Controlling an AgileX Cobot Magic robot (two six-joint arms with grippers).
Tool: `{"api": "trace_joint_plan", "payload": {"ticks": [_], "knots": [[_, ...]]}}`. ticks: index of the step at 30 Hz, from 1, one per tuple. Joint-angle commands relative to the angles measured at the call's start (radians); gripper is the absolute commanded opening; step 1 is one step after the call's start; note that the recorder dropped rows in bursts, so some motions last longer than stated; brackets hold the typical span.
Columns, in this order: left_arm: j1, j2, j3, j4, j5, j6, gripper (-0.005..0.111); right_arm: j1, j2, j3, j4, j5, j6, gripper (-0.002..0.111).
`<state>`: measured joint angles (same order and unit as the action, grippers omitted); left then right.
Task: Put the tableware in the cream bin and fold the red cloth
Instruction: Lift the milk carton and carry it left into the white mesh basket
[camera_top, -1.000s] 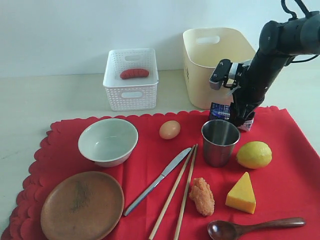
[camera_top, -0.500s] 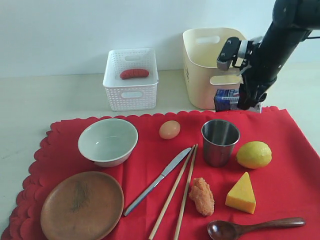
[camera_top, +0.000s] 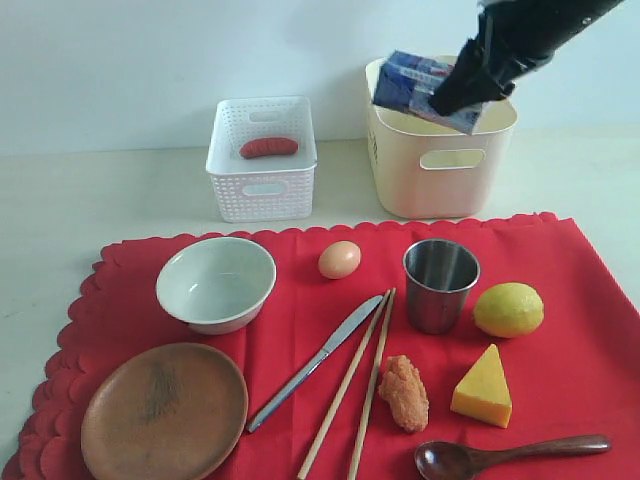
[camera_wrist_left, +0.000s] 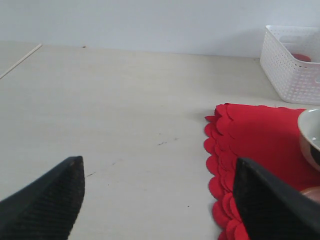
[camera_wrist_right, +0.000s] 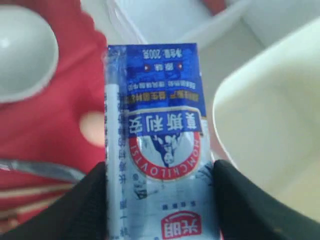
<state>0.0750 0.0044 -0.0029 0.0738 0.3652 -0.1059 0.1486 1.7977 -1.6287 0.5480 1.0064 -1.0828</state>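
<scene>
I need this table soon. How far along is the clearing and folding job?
Early. Done: only a sausage lies in the white basket. In hand: the right gripper holds the blue-white carton in the air by the cream bin; the left gripper hangs open over bare table. Left: bowl, plate, cup, knife, chopsticks and spoon all lie on the red cloth, which is flat and unfolded.

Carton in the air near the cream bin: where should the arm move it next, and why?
Probably swing the carton sideways toward the white basket. The right gripper has it clamped in the air by the rim of the cream bin, but it is no tableware, and the basket already holds a sausage, so food seems to belong there.
</scene>
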Motion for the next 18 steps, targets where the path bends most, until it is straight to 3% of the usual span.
{"api": "trace_joint_plan", "payload": {"ticks": [1, 6, 18], "knots": [[-0.006, -0.004, 0.003, 0.001, -0.011, -0.002, 0.078, 0.023, -0.004, -0.006, 0.201, -0.109, -0.04, 0.0], [-0.006, -0.004, 0.003, 0.001, -0.011, -0.002, 0.078, 0.079, 0.083, -0.061, 0.218, -0.173, -0.04, 0.0], [-0.006, -0.004, 0.003, 0.001, -0.011, -0.002, 0.078, 0.143, 0.446, -0.412, 0.266, -0.166, -0.075, 0.0]]}}
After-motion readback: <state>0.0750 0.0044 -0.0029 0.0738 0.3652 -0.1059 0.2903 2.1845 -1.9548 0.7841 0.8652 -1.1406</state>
